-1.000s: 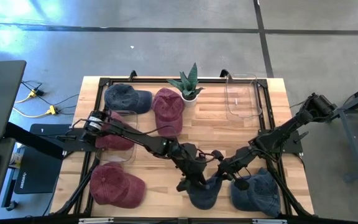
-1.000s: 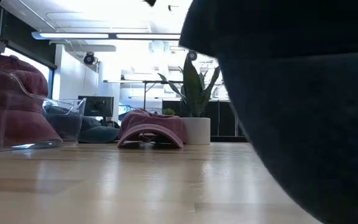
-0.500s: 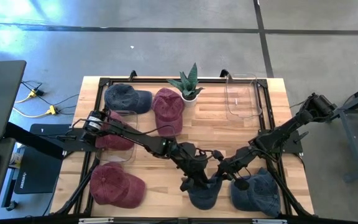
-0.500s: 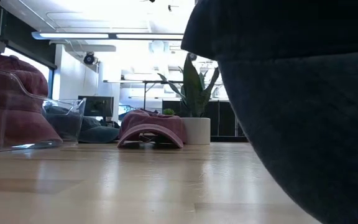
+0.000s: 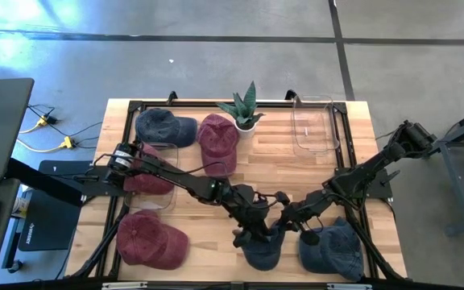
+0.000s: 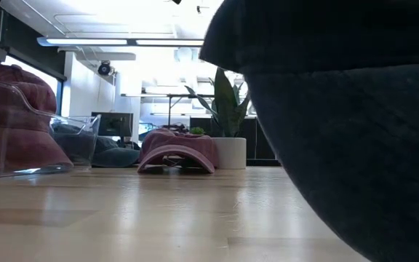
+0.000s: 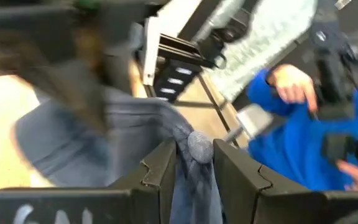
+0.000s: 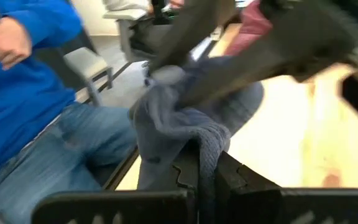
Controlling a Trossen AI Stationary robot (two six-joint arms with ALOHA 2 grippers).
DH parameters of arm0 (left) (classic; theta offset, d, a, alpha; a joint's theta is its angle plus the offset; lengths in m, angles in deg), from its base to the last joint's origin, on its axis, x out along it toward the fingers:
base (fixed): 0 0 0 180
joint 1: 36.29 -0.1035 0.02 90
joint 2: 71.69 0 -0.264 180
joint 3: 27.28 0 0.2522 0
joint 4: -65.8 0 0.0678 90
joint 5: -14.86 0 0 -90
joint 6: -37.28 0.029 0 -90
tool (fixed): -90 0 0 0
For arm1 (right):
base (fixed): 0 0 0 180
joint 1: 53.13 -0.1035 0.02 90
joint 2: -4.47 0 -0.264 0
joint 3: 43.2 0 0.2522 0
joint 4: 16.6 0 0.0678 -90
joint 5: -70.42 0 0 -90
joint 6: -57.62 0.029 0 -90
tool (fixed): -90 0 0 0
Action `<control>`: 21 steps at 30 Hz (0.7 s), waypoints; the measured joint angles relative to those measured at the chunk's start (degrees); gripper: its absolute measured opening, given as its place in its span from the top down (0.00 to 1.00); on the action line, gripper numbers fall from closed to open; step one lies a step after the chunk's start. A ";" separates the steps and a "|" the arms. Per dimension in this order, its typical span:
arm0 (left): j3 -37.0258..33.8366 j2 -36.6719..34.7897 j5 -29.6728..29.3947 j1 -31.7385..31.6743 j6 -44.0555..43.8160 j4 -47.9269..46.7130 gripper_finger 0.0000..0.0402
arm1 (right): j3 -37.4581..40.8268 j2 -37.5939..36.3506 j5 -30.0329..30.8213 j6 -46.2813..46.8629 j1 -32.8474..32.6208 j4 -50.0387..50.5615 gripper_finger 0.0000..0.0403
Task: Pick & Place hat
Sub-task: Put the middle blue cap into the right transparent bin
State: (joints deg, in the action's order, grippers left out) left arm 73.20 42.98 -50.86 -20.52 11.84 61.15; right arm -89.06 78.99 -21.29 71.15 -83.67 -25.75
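**Both arms on one blue hat, placement yet to come**

We find the task's thing, a blue hat (image 5: 263, 248), at the near edge of the surface (image 5: 296, 173), roughly in the middle, with both arms meeting over it. The left end effector (image 5: 252, 236) is clamped on a fold of its fabric, and the right end effector (image 5: 290, 228) is clenched tight on another fold of the same hat. We judge the pick to be in hand: the hat is gripped, but we cannot tell from above whether it has left the surface.

Around it, a second blue hat (image 5: 335, 250) lies just beside it toward the right arm, and a red hat (image 5: 150, 239) sits well apart near the left corner. Further back are another blue hat (image 5: 163, 126), a red hat by the plant (image 5: 217, 143) and a potted plant (image 5: 244, 109). One clear bin (image 5: 150, 179) already holds a red hat; the other clear bin (image 5: 313, 125) at the far right looks unfilled. So we judge one hat sorted and several left, with the carry and drop of this one outstanding.

The high view gives the layout but hides the grips. The left wrist view shows blue cloth bunched between the fingers (image 7: 166, 167), and the right wrist view shows the pinched fold. Both also catch a person in a blue top (image 8: 23, 93) beyond the surface. The low view is half blocked by dark fabric close to the lens.
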 joint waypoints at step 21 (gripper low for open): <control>0.00 0.00 -12.13 0.15 4.66 -6.22 0.37 | 0.07 -2.89 8.27 4.59 -1.82 5.73 0.99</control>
State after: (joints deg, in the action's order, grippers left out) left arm 73.20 42.98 -62.99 -20.36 16.50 54.94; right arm -89.00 76.10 -13.02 75.74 -85.49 -20.02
